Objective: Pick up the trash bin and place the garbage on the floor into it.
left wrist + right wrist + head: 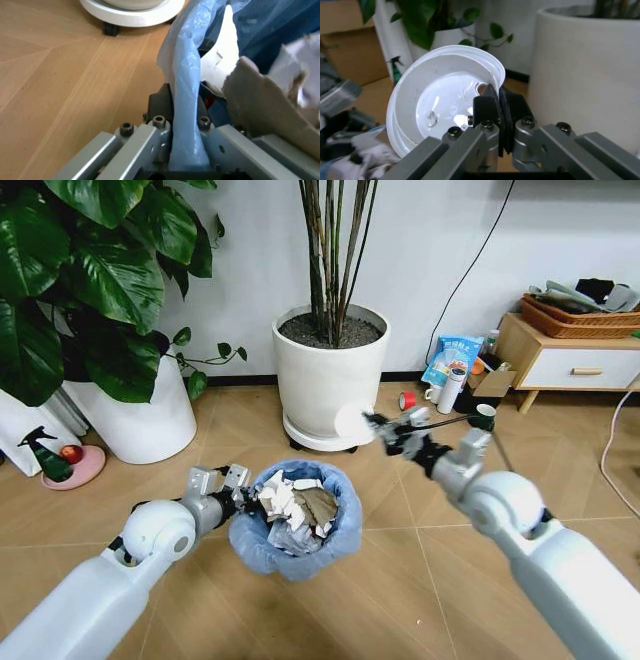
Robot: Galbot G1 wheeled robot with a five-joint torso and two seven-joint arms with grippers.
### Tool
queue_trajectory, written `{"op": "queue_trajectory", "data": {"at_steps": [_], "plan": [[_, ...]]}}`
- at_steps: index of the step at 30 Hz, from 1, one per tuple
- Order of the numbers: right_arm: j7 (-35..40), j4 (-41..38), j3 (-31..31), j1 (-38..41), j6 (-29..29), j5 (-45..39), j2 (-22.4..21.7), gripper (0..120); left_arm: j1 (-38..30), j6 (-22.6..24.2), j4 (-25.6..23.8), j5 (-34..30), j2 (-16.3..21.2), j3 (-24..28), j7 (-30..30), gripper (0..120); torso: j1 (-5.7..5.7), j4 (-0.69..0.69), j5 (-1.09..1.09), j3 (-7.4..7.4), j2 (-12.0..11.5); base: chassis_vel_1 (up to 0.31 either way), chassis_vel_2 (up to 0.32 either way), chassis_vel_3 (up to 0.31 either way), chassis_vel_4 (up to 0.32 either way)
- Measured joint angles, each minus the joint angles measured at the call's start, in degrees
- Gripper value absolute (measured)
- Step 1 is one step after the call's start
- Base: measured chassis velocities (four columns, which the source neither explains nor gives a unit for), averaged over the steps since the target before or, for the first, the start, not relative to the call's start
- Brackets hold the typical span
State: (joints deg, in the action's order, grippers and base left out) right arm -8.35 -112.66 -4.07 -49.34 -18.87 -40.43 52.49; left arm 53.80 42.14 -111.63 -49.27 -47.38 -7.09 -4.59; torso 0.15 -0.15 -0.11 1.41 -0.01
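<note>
The trash bin, small and lined with a crinkled light-blue bag, hangs just above the wooden floor at the centre of the head view. It holds garbage: torn white paper and a brown card piece. My left gripper is shut on the bin's left rim; the left wrist view shows the bag-covered rim pinched in my left gripper. Beyond and to the right of the bin, my right gripper is shut on the edge of a white disc. In the right wrist view, my right gripper clamps the disc.
A big white plant pot on a wheeled base stands just behind the disc, another pot at the left. A green spray bottle is far left. A blue-white packet, tumbler, mug and red roll lie by a wooden cabinet.
</note>
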Motion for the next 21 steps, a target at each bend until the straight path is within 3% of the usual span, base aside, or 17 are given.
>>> {"op": "queue_trajectory", "data": {"at_steps": [6,12,15,21], "plan": [[0.4,0.4,6.4,1.8,-0.5,1.3,1.6,0,-0.2,0.0,-0.1,-2.9,-0.1,0.1,-1.4,0,-0.01,0.00,-0.01,-0.01,0.0,0.000,0.000,0.000,0.000],[0.5,-0.3,8.4,1.9,-1.3,2.5,1.7,0,-0.2,0.0,-0.1,-3.2,0.0,-0.1,-1.5,0,-0.01,0.00,-0.01,-0.01,0.0,0.000,0.000,0.000,0.000],[1.1,-0.6,9.2,1.8,-1.6,2.6,1.7,17,-0.1,0.0,-0.1,-3.2,0.1,-0.1,-1.4,0,-0.01,0.00,-0.01,-0.01,0.0,0.000,0.000,0.000,0.000],[1.8,-0.9,9.7,1.3,-1.7,2.7,1.7,34,0.0,0.0,-0.1,-3.1,0.3,-0.3,-1.3,0,-0.01,0.00,-0.01,-0.01,0.0,0.000,0.000,0.000,0.000]]}}
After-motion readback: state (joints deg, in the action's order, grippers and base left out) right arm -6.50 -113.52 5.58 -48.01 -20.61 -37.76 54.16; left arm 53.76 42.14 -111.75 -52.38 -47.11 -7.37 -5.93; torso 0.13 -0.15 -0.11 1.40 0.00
